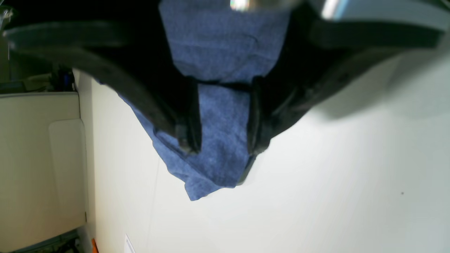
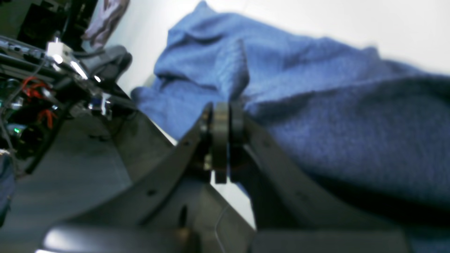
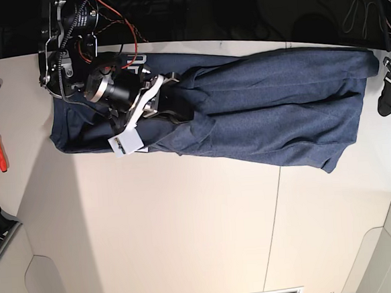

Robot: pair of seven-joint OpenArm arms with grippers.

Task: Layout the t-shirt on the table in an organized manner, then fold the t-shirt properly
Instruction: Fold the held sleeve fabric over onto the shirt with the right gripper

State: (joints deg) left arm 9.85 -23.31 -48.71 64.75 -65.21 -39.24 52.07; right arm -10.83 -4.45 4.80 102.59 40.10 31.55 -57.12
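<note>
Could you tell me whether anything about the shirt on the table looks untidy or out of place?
Yes: the heathered navy-blue cotton t-shirt lies rumpled in long creases along the far edge of the off-white table, not spread flat.

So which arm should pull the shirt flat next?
Probably the right. The right gripper is shut on a fold of the shirt, so it can pull straight away. The left gripper hangs open over a corner, gripping nothing.
</note>
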